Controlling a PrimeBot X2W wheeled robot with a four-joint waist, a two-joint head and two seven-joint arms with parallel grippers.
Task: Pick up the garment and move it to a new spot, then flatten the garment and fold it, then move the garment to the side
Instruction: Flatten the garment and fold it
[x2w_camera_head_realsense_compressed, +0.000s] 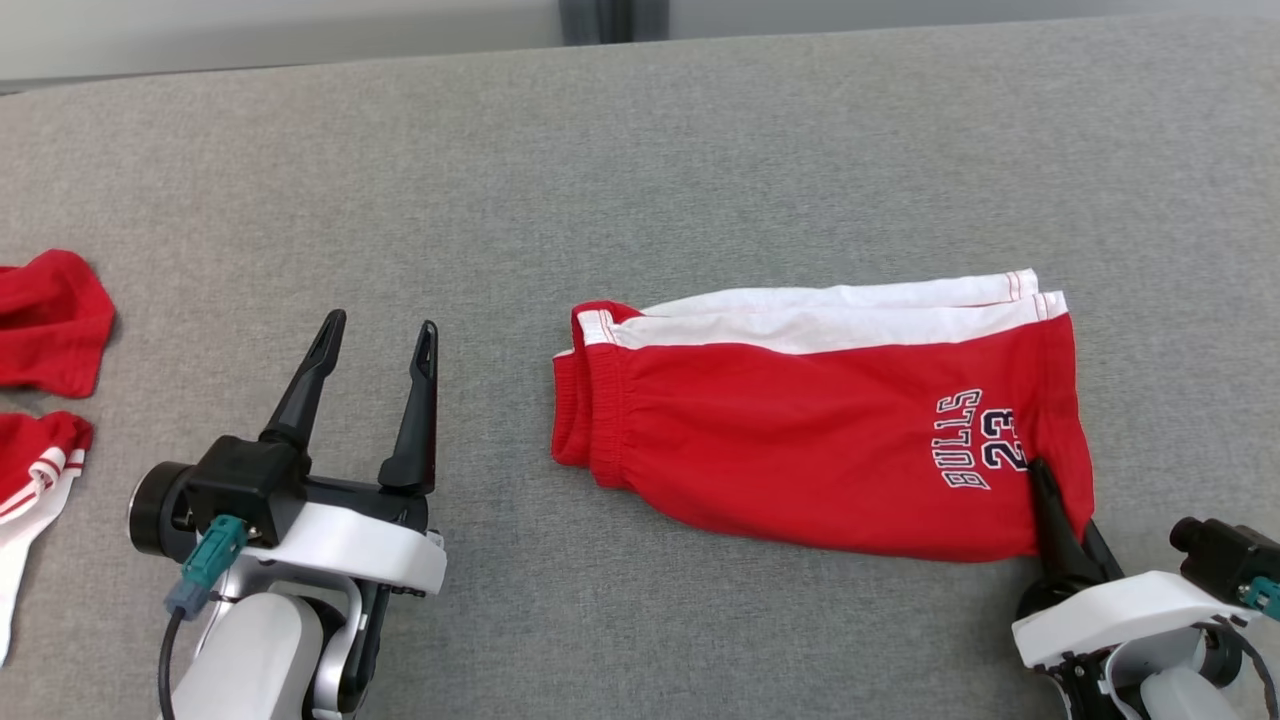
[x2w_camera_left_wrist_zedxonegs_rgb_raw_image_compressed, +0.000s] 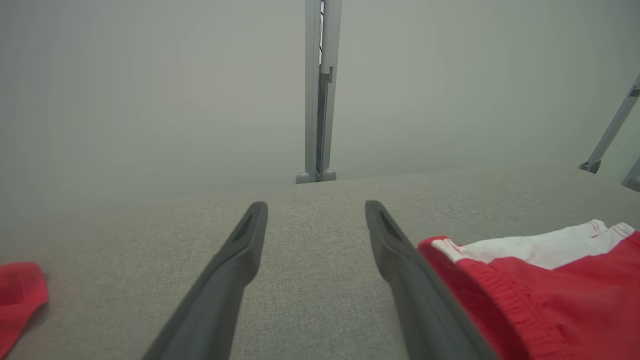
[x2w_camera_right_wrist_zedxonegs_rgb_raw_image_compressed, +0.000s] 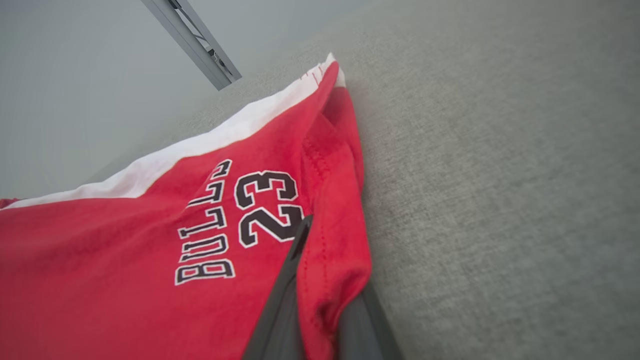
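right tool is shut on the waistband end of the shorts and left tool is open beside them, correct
No. The right tool is shut on the leg hem of the shorts, as the right wrist view shows; the waistband lies at the other end. The left tool is open beside them.

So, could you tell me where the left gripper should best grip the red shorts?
Probably the elastic waistband, coming from the robot's left, low over the table: that thick gathered edge of the shorts faces the open left gripper, while the right gripper is shut on the leg hem opposite.
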